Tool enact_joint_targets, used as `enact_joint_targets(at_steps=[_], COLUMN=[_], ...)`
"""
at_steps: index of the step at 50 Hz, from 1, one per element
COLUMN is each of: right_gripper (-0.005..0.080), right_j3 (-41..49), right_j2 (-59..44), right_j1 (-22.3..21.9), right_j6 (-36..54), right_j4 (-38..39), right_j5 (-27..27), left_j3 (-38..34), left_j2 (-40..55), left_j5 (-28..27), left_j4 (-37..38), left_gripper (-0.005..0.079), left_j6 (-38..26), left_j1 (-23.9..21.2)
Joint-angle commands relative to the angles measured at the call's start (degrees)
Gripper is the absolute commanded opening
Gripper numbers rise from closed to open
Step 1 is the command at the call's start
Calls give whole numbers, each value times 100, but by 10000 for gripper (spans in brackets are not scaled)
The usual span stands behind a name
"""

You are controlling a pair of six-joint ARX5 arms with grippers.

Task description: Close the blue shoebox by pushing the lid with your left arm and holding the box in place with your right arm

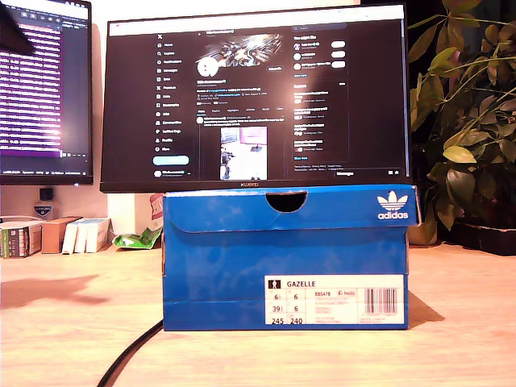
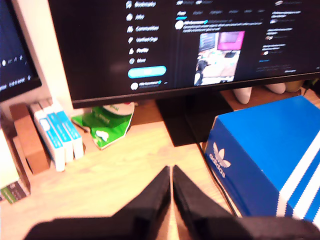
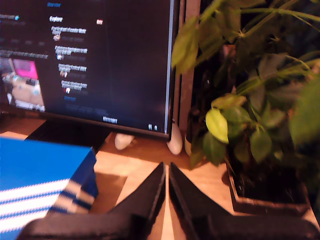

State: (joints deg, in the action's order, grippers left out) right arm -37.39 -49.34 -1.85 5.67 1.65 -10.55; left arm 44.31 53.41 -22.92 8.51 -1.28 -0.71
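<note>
The blue Adidas shoebox point(image 1: 242, 278) stands on the wooden desk in the middle of the exterior view, label end facing the camera. Its lid point(image 1: 339, 208) lies down flat on the box. My first gripper point(image 2: 171, 171) is shut and empty, hovering over the desk beside the box end with the logo point(image 2: 260, 165), apart from it. My second gripper point(image 3: 166, 166) is also shut on nothing, above the desk between the striped side of the box point(image 3: 40, 180) and a potted plant. The tip of one gripper's jaws shows in the exterior view.
A large monitor point(image 1: 258, 97) stands right behind the box, a second screen point(image 1: 40, 89) at the exterior view's left. Small cartons point(image 1: 56, 235) and a green wrapper point(image 1: 139, 239) lie there too. The potted plant point(image 1: 468, 137) fills the exterior view's right. A black cable point(image 1: 133, 355) crosses the desk front.
</note>
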Motion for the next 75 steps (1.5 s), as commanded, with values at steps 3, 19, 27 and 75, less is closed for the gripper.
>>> enact_joint_targets(at_steps=[3,19,27,75], right_gripper=[-10,-11,-11,-11], right_j3=[402,1040,1036,1860], right_j2=[302,1202,1475,2741], right_j1=[-17,-15,-15,-15], right_j6=[-7,-98,-442,-114], right_j4=[111,2,-487,-190], right_j5=[-26,-46,-44,-66], left_j3=[-466,-1596,-1655,-2426], left_j2=[-345,-1871,-2365,-4457], left_j5=[304,946,953,1759], left_j4=[-162,-175,479,817], left_gripper=[-11,-11,-11,-11], left_j6=[46,133,302,81], left_j1=[-9,-4,-4,-4])
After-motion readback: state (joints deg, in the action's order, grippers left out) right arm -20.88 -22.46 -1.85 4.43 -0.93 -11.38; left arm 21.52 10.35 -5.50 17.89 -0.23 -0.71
